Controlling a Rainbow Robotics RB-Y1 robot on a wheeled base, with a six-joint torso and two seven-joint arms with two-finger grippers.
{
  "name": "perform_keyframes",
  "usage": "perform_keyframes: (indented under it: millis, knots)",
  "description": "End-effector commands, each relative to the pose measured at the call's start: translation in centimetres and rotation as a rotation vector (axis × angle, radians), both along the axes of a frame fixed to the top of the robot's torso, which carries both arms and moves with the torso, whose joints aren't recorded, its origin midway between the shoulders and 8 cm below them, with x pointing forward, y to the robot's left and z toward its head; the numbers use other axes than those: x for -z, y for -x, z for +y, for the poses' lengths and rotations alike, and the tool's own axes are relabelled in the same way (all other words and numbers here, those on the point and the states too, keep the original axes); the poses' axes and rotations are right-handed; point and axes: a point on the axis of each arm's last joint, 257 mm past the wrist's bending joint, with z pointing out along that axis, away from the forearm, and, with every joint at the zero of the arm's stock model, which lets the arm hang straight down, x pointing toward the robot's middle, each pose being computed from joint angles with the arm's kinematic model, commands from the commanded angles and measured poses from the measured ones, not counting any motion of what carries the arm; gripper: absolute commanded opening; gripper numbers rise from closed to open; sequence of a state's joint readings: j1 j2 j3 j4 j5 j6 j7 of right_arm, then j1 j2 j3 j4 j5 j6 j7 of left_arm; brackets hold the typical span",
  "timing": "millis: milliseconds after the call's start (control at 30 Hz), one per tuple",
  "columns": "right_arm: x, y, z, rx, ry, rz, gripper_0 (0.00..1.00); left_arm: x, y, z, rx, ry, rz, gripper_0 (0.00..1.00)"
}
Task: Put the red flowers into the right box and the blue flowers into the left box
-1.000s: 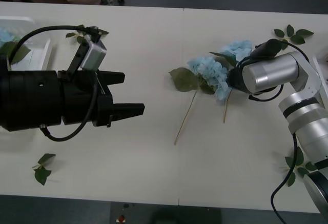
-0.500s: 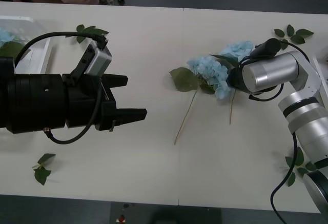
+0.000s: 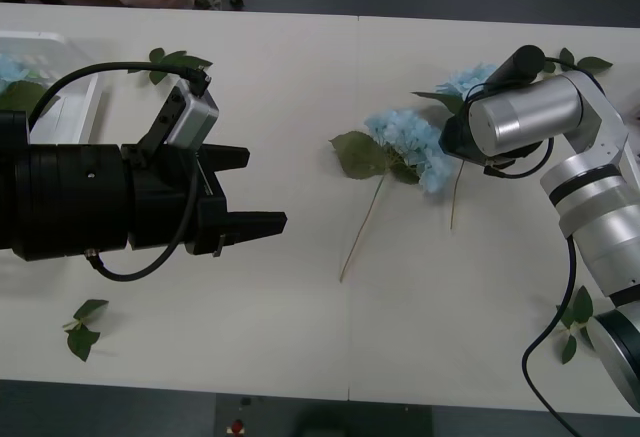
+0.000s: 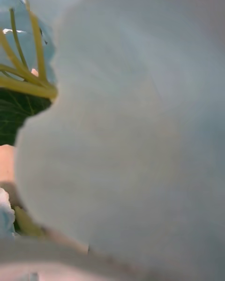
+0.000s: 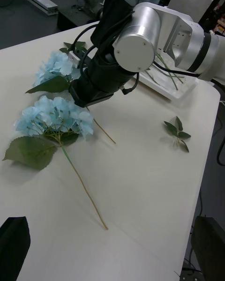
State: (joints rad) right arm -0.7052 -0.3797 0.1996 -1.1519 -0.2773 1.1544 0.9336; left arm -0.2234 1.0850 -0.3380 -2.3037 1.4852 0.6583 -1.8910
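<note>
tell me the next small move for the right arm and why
Probably lift the right tool slightly with the far blue flower, then carry it toward the left box. It sits down against that bloom's stem; the near blue flower lies free, and the left tool hovers open.

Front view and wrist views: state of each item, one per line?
Left gripper: open, holding nothing, above bare table.
Right gripper: down between the two blue flowers.
Near blue flower: lying flat on the table, free.
Far blue flower: by the right gripper, stem running under it.
Left box: holds a blue flower.
Right box: holds green stems.
</note>
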Motion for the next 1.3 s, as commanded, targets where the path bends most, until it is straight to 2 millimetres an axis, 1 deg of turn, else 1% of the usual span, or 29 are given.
perform_keyframes:
  millis: [33, 133, 233, 400, 500, 567, 700, 733, 767, 800, 900, 933, 1133, 1300]
  knots:
    - [-3.6, -0.9, 0.4, -0.002, 0.001, -0.043, 0.00, -1.9, 0.0, -0.6, 0.028, 0.002, -0.080, 1.00]
    - [-5.3, -0.7, -0.3, -0.015, 0.021, -0.049, 0.00, -1.9, 0.0, -0.6, 0.028, 0.002, -0.080, 1.00]
    - [-6.9, -0.1, -0.3, -0.079, 0.037, -0.049, 0.00, -1.9, 0.0, -0.6, 0.028, 0.002, -0.080, 1.00]
    - [-9.5, 0.7, 0.4, -0.219, 0.028, -0.075, 0.00, -1.9, 0.0, -0.6, 0.028, 0.002, -0.080, 1.00]
    - [-11.7, 1.8, 1.2, -0.364, 0.029, -0.119, 0.00, -1.9, 0.0, -0.6, 0.028, 0.002, -0.080, 1.00]
    - [-12.7, 2.3, 1.8, -0.426, 0.028, -0.141, 0.00, -1.9, 0.0, -0.6, 0.028, 0.002, -0.080, 1.00]
    - [-16.0, 4.4, 4.6, -0.609, -0.022, -0.230, 0.00, -1.9, 0.0, -0.6, 0.028, 0.002, -0.080, 1.00]
    - [-16.8, 4.8, 5.5, -0.645, -0.061, -0.250, 0.00, -1.9, 0.0, -0.6, 0.028, 0.002, -0.080, 1.00]
    - [-17.9, 5.5, 6.8, -0.693, -0.127, -0.280, 0.00, -1.9, 0.0, -0.6, 0.028, 0.002, -0.080, 1.00]
    - [-18.5, 5.9, 7.5, -0.719, -0.165, -0.295, 0.00, -1.9, 0.0, -0.6, 0.028, 0.002, -0.080, 1.00]
    - [-21.4, 8.1, 10.4, -0.832, -0.330, -0.363, 0.00, -1.9, 0.0, -0.6, 0.028, 0.002, -0.080, 1.00]
    - [-21.9, 8.4, 10.8, -0.849, -0.355, -0.376, 0.00, -1.9, 0.0, -0.6, 0.028, 0.002, -0.080, 1.00]
    - [-26.5, 12.0, 15.8, -1.008, -0.581, -0.459, 0.00, -1.9, 0.0, -0.6, 0.028, 0.002, -0.080, 1.00]
    - [-29.1, 14.3, 18.6, -1.080, -0.741, -0.507, 0.00, -1.9, 0.0, -0.6, 0.028, 0.002, -0.080, 1.00]
